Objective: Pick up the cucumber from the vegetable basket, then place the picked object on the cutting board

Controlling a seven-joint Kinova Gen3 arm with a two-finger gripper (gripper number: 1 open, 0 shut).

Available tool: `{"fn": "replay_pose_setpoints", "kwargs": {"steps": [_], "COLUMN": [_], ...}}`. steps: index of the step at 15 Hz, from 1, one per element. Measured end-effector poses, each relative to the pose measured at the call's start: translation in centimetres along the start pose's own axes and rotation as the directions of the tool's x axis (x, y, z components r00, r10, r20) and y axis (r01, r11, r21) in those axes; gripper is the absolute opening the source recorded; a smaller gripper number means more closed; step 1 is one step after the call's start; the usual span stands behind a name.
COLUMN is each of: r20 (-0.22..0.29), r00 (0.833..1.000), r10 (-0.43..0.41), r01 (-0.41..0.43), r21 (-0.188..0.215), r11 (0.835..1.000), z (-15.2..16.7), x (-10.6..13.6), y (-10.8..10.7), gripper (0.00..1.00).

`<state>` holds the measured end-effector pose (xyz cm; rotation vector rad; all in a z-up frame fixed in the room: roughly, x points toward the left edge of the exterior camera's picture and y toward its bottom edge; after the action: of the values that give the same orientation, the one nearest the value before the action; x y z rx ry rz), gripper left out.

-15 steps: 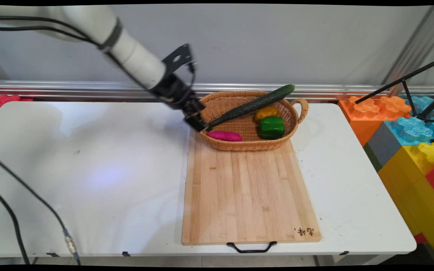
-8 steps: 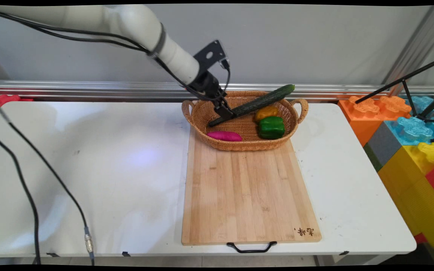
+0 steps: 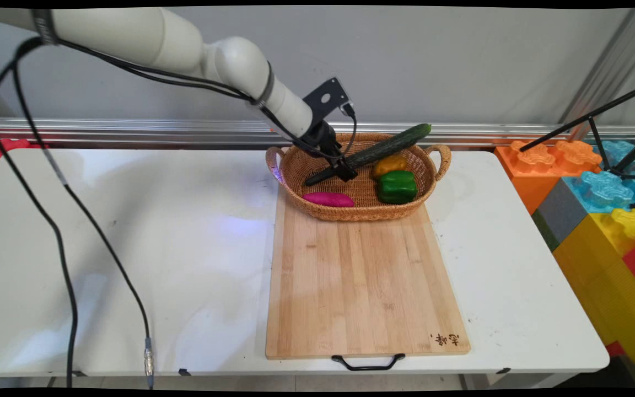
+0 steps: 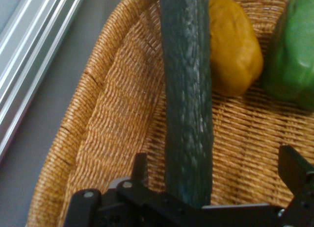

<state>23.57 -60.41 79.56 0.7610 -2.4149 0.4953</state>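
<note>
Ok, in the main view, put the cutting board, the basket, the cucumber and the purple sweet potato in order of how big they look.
1. Cutting board, by far the largest.
2. Wicker basket.
3. Cucumber, about as long as the basket is wide, but much thinner.
4. Purple sweet potato, the smallest.

The board lies nearer the camera, which adds somewhat to its apparent size.

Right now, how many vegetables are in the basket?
4. The cucumber leans across the basket onto its far rim, by the gripper. The purple sweet potato lies near front-left, the green pepper right, the yellow pepper behind it. None seem hidden.
</note>
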Motion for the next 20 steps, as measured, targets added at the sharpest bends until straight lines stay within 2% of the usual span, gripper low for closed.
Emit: {"fn": "replay_pose_setpoints", "kwargs": {"steps": [5,6,16,20], "r20": [-0.007,-0.010,-0.012,-0.054], "r00": [1.000,1.000,1.000,0.998], "r10": [-0.018,-0.016,0.009,0.027], "r01": [0.019,0.017,-0.008,-0.023], "r21": [0.016,0.018,0.053,0.084], "r11": [1.000,1.000,0.999,0.996], "z": [2.7,3.0,4.0,2.7], "x": [0.1,0.1,0.2,1.4], "y": [-0.1,-0.1,0.2,0.7], "gripper": [1.00,0.00,0.00,0.00]}}
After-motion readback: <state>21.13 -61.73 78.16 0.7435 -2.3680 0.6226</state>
